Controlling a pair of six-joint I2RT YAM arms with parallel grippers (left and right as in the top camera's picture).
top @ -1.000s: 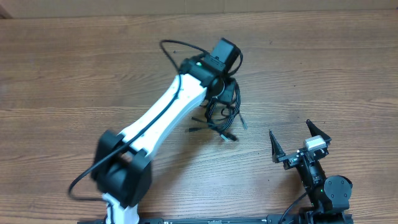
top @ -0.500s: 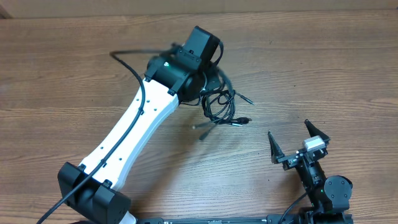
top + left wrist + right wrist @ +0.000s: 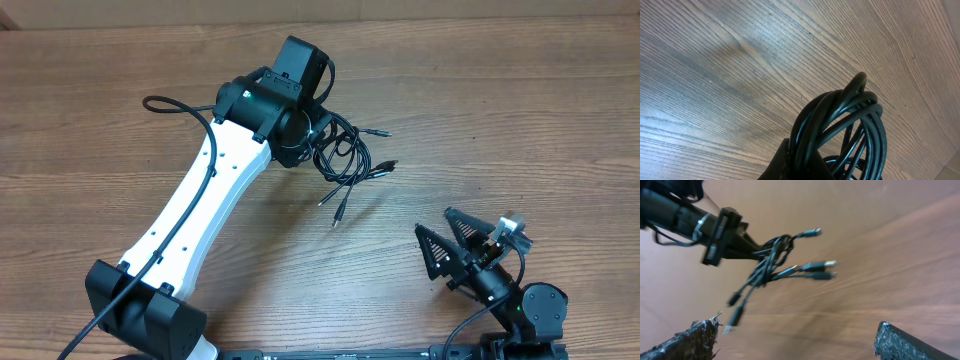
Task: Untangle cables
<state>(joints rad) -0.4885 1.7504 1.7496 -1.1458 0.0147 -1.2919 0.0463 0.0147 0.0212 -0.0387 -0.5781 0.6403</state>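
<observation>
A bunch of thin black cables (image 3: 348, 160) hangs off the wooden table from my left gripper (image 3: 312, 140), which is shut on its loops. In the left wrist view the looped cables (image 3: 840, 125) fill the lower right, pinched between the dark fingers (image 3: 785, 162). Several plug ends (image 3: 338, 212) dangle toward the near side. My right gripper (image 3: 455, 248) stands open near the front right with nothing between its fingers. Its wrist view faces the hanging cables (image 3: 771, 262) and the left gripper (image 3: 735, 242), with the right gripper (image 3: 797, 340) well apart from them.
The white left arm (image 3: 190, 220) stretches diagonally from the front left. Its thick black arm cable (image 3: 165, 103) loops out to the left. A pale wall edge (image 3: 450, 8) borders the far side of the table (image 3: 520, 120).
The left arm has swung left and toward the far side, carrying the cable bunch with it. The right gripper has tilted over toward the bunch.
</observation>
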